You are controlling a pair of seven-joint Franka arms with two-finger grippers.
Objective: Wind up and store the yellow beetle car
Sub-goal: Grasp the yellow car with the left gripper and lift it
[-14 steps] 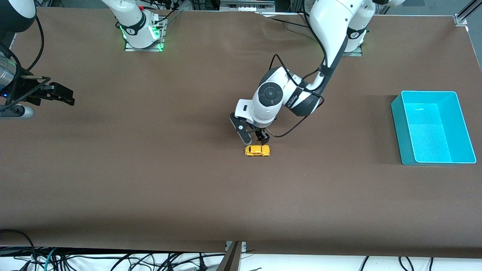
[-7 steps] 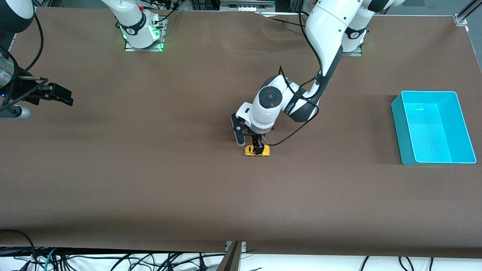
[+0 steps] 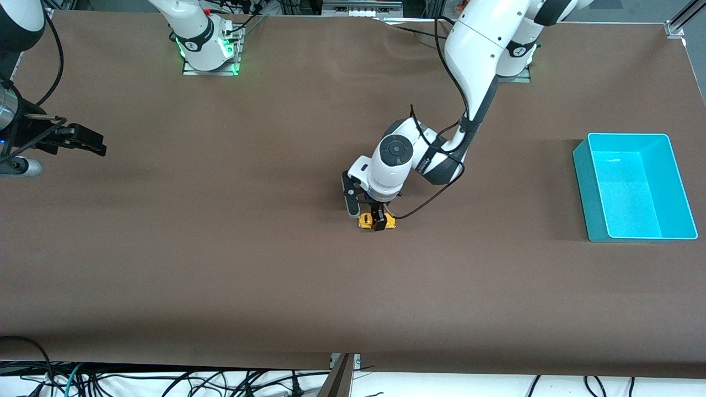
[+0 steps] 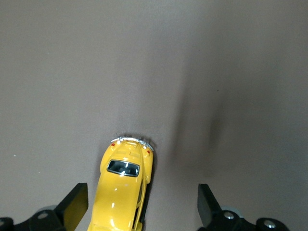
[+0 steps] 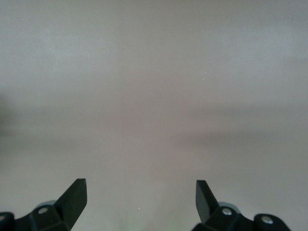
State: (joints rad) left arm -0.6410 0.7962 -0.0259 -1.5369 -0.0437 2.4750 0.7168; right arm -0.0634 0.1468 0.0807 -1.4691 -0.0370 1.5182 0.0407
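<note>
The yellow beetle car [image 3: 390,221] stands on the brown table near its middle. My left gripper [image 3: 377,219] is down over it, open, one finger on each side of the body. In the left wrist view the car [image 4: 122,190] lies lengthwise between the fingers [image 4: 76,206], closer to one finger than to the other, and neither finger touches it. My left gripper [image 4: 142,208] holds nothing. My right gripper [image 3: 84,139] waits at the right arm's end of the table. It is open and empty, with only bare table under it in the right wrist view [image 5: 139,199].
A teal bin [image 3: 583,176] stands open and empty at the left arm's end of the table. The left arm's black cable [image 3: 427,201] loops down close to the car. Cables hang along the table's near edge.
The left gripper has come down and toward the front camera, from just beside the car to straddling it. Its fingers stayed open. The right gripper barely drifted.
</note>
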